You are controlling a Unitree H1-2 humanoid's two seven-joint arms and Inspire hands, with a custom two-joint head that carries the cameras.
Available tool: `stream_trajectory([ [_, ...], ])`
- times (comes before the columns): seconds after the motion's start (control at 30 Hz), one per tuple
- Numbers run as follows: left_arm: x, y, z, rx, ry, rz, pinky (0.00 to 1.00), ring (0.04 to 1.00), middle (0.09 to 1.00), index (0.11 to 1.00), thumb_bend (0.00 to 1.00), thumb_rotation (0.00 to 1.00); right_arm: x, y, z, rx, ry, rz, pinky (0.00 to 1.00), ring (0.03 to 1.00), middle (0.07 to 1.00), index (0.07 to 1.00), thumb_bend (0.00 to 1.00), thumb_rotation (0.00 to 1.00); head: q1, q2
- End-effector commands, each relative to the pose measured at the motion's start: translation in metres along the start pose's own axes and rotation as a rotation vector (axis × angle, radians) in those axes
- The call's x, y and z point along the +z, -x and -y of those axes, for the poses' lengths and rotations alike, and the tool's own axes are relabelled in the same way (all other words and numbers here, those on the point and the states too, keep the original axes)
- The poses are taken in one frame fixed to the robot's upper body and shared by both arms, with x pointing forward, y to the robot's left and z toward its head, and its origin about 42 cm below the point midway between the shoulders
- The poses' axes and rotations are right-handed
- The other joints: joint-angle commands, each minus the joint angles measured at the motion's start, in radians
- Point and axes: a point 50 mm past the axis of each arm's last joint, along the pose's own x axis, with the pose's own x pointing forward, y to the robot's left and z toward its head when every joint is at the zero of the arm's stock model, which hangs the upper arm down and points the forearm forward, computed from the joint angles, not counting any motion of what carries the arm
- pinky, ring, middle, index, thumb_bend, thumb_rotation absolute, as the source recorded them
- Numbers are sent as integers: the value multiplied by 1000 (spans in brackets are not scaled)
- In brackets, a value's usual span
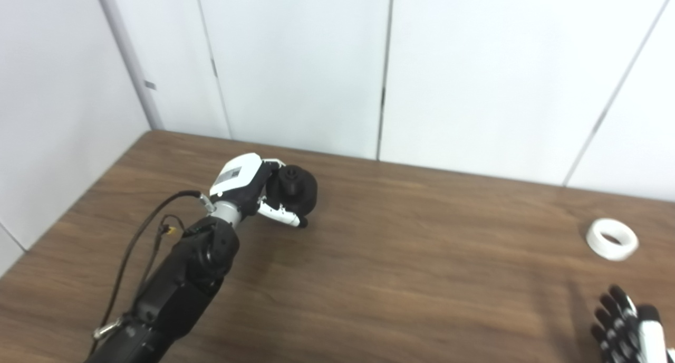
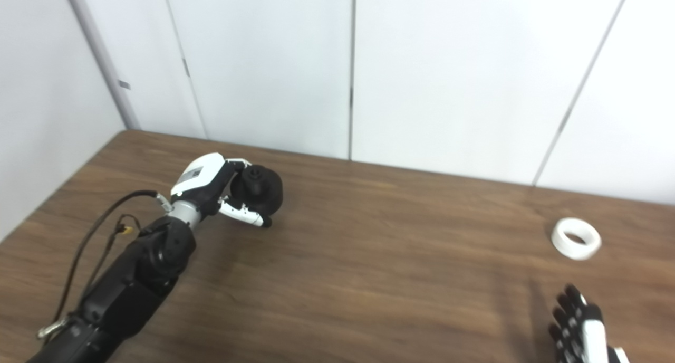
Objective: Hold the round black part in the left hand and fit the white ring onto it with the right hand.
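Round black part (image 1: 298,190) left of centre, gripped in left hand (image 1: 253,186), fingers wrapped around it. White ring (image 1: 611,239) lies flat on table (image 1: 401,278) at right edge, untouched. Right hand (image 1: 627,328) lower right, fingers spread, empty. Next: pinch ring by rim, keep hole clear.

Table (image 1: 401,278): I see dark brown wood grain, filling the lower half from 3 to 9 o'clock.
Wall panels (image 1: 295,62): white, with thin vertical seams, standing behind the table toward 12 o'clock.
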Motion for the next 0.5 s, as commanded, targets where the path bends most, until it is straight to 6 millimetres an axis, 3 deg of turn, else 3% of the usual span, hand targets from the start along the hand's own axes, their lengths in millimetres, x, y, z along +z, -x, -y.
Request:
stream_trajectory([
  [0.0,15,3,-17,35,-30,69,934,878,758,483,521,56,13,-1,-6,8,4,61,1000,1000,989,1000,519,1000,-13,12],
  [0.13,30,27,-4,-45,-8,135,926,876,763,484,521,53,13,-2,-8,20,10,62,1000,1000,972,1000,493,1000,-63,42],
  [0.47,68,73,27,-199,-2,306,955,857,761,485,519,55,15,-4,-14,19,43,54,1000,1000,958,1000,550,1000,-151,96],
])
